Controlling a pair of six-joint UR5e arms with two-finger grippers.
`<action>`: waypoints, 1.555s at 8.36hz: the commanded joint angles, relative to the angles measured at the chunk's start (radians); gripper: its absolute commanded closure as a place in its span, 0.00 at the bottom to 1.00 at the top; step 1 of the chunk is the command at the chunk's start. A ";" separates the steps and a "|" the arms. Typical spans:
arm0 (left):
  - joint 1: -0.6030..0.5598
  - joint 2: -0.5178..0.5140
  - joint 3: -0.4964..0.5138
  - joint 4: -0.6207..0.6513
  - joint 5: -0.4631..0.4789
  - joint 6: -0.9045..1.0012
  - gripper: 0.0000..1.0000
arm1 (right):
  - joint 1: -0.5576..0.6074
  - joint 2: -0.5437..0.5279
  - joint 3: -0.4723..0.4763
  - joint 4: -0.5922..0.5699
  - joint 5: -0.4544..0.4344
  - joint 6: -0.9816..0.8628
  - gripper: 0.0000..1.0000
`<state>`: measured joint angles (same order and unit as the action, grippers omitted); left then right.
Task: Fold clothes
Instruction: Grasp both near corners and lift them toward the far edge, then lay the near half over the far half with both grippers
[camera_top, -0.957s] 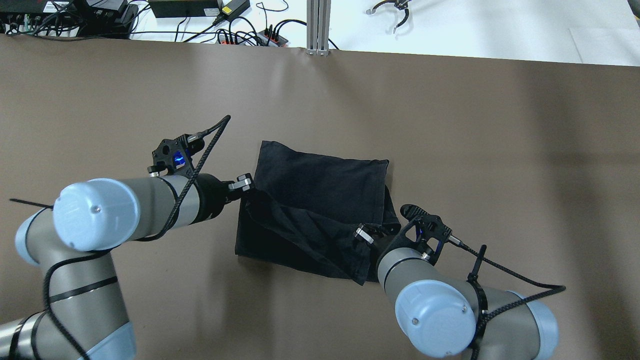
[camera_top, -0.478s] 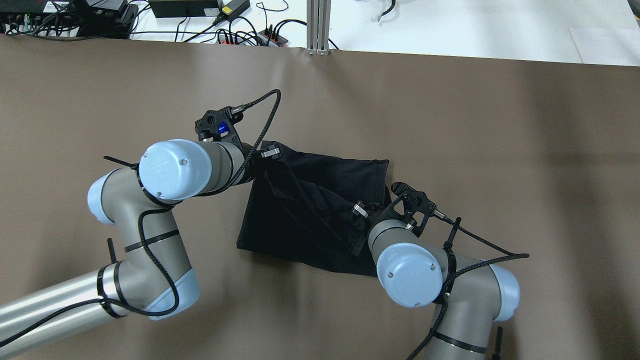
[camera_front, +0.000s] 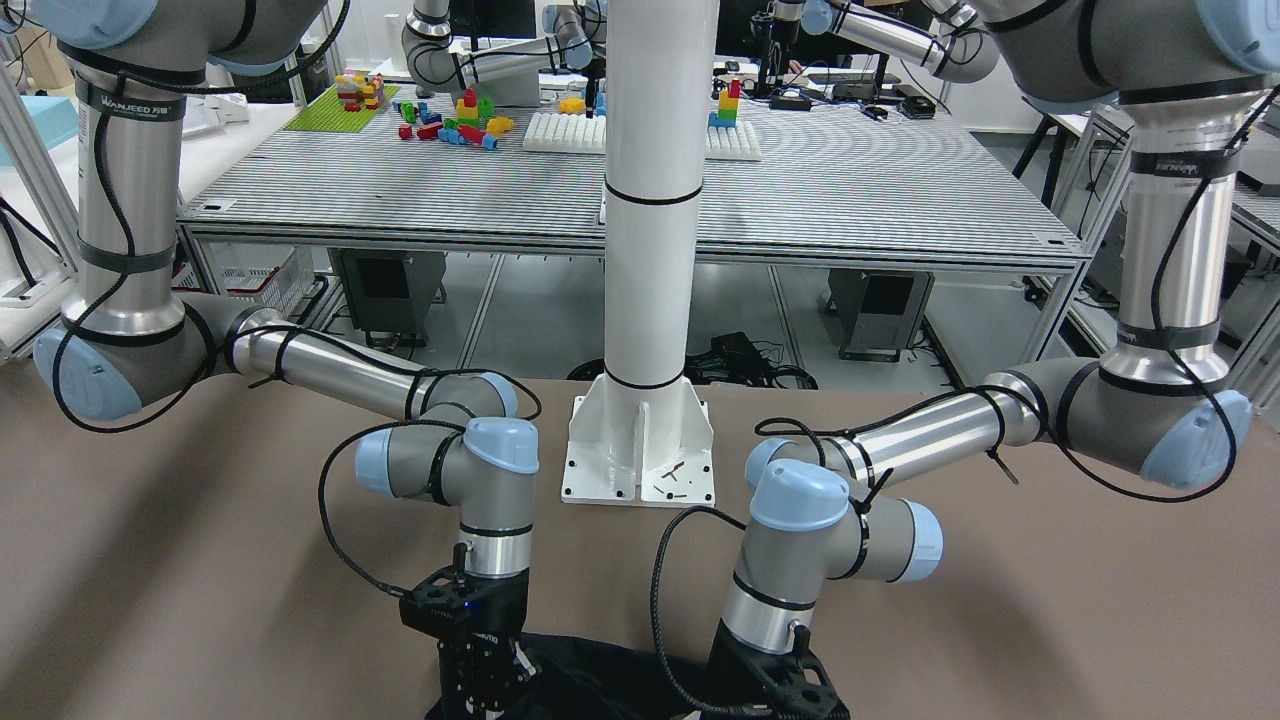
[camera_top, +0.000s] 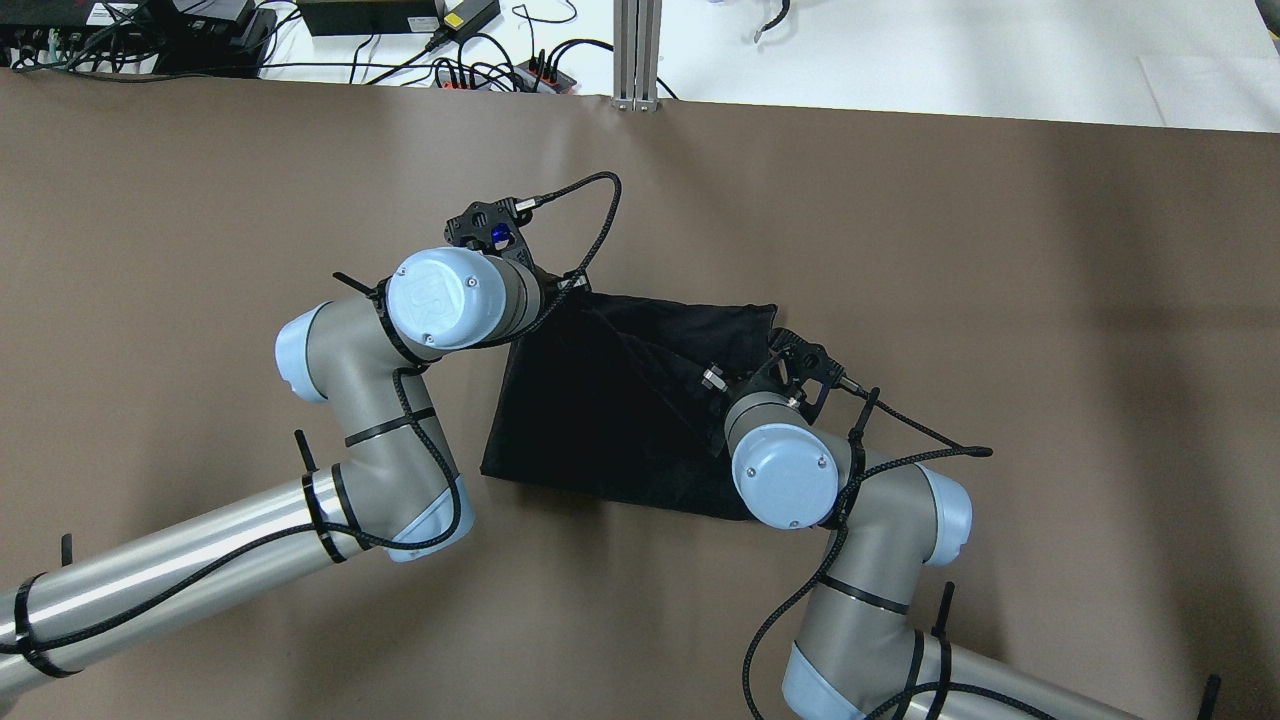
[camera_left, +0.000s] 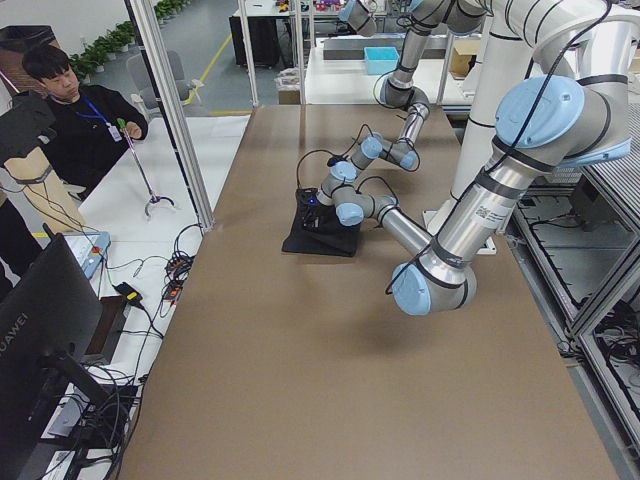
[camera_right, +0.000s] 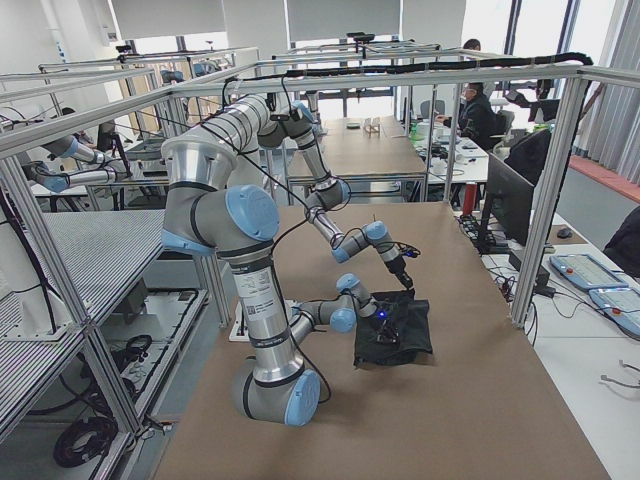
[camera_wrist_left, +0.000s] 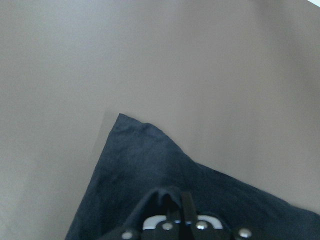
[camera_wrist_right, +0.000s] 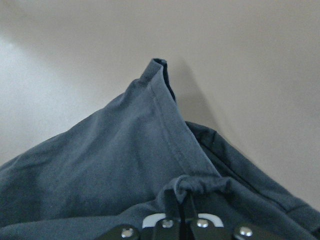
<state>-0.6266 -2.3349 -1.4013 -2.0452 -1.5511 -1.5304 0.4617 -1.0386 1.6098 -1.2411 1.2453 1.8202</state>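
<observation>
Mid-fold, the black cloth (camera_top: 600, 410) lies on the brown desk (camera_top: 1000, 300) at the overhead frame's centre, the left hand (camera_wrist_left: 172, 197) and right hand (camera_wrist_right: 182, 192) each clamped tight on a bunched edge near its upper corners; the next move is likely lowering and letting go.

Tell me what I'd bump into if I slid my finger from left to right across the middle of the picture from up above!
left arm → black cloth → right arm
</observation>
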 joint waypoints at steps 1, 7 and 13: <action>-0.030 -0.050 0.174 -0.136 -0.001 0.036 0.59 | 0.046 0.011 -0.076 0.077 0.028 -0.059 0.43; -0.122 -0.034 0.163 -0.214 -0.138 0.075 0.06 | 0.132 0.069 0.051 0.065 0.174 0.179 0.10; -0.120 -0.032 0.165 -0.213 -0.138 0.075 0.06 | -0.001 -0.054 0.128 0.052 0.085 0.485 0.22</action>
<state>-0.7485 -2.3673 -1.2365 -2.2594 -1.6884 -1.4558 0.5000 -1.0522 1.7203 -1.1886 1.3700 2.2866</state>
